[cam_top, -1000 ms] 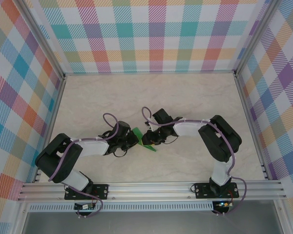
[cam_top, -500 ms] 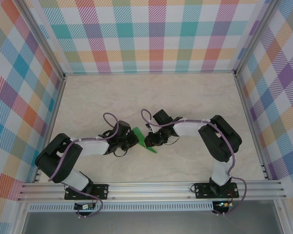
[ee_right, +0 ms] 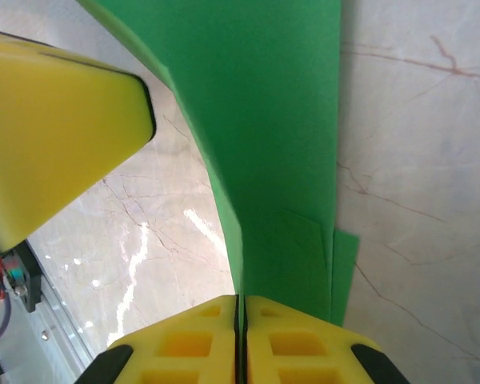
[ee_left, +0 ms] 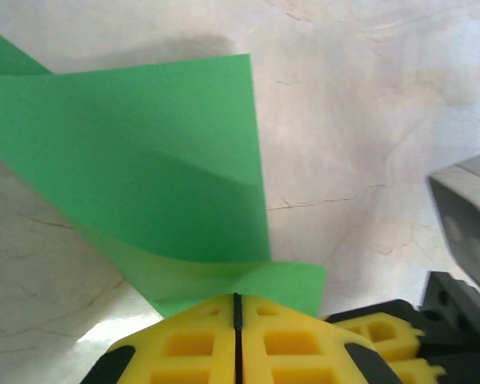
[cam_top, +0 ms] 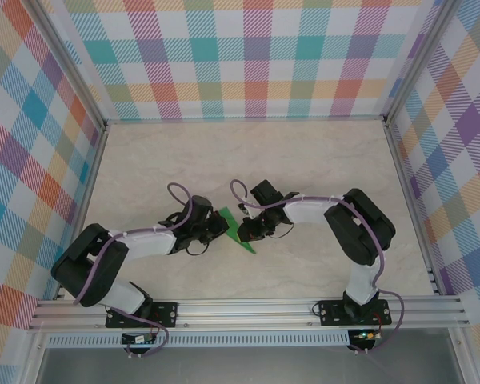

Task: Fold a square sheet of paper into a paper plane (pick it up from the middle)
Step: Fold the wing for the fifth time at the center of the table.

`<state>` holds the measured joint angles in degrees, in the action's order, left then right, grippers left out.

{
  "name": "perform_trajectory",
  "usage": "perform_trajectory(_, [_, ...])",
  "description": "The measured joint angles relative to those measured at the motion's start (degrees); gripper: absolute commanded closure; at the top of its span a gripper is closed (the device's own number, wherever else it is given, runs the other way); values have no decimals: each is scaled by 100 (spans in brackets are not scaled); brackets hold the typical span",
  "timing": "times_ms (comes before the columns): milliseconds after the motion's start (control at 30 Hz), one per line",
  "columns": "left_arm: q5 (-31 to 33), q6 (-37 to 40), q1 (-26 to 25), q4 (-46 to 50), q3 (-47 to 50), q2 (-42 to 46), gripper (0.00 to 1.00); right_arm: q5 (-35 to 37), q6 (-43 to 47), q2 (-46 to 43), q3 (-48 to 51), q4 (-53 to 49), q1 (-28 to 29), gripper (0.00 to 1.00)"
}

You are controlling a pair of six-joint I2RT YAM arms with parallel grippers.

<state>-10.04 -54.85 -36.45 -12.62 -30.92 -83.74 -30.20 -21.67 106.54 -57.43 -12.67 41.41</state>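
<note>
The bright green sheet of paper [cam_top: 242, 238], broad and curving, hangs between both grippers at the table's middle. My left gripper [cam_top: 222, 227] is shut on its left edge; in the left wrist view the paper [ee_left: 144, 160] curves up out of the closed yellow pads [ee_left: 237, 298]. From the right, my right gripper [cam_top: 245, 230] is shut on the paper's fold, and the sheet [ee_right: 272, 120] rises from its closed jaw line [ee_right: 242, 298]. The left gripper's yellow finger [ee_right: 56, 128] stands close beside it.
The marble tabletop [cam_top: 248, 160] is bounded by metal rails and checked walls [cam_top: 248, 56] at the back and sides. The right gripper's body [ee_left: 464, 232] crowds the left wrist view's right edge. Both arm bases sit at the near rail [cam_top: 248, 308].
My right gripper has closed its jaws onto the green paper. The left gripper stayed shut on the paper, and its arm shifted slightly.
</note>
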Motion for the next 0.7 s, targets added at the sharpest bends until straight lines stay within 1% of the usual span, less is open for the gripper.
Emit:
perform_trajectory(167, [-57, -46, -120, -184, 251, 46, 92, -339, -173, 186, 2, 94, -94, 91])
perform_trajectory(333, [-96, -66, -321, -404, 269, 35, 92, -616, -343, 243, 31, 197, -168, 92])
perform_trajectory(700, [-94, -83, -356, -562, 269, -238, 93, -811, -468, 407, 33, 275, -195, 92])
